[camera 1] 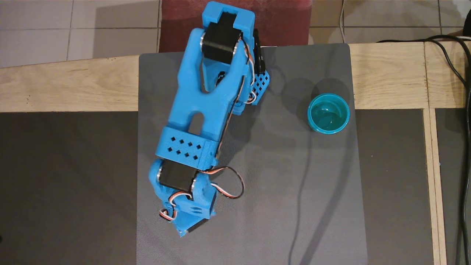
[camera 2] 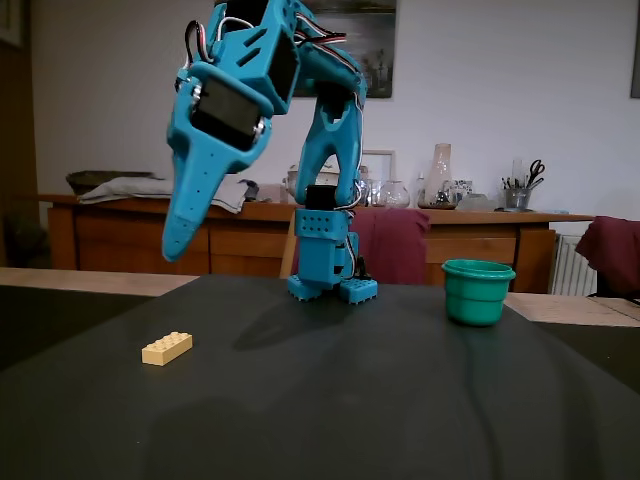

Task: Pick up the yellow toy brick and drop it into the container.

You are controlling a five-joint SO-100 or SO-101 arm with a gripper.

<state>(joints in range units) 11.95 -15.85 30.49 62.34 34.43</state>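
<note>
One brick (camera 2: 167,347) on bench, light, rigid, slick; I'd pinch long sides. End effector (camera 2: 177,245) high above it, empty, jaws look closed. Cup (camera 2: 477,291) well apart.

Overhead view: even indoor light, sharp throughout; soft multiple shadows of the arm (camera 1: 198,121) spread right across the grey mat (camera 1: 294,206), and the teal cup (camera 1: 328,113) throws a faint round shadow toward the top edge. Fixed view: dimmer, warm, slightly grainy; the dark tabletop (camera 2: 400,400) carries a diffuse arm shadow and a dull sheen. Sideboard (camera 2: 150,235) and wall behind look soft.
</note>
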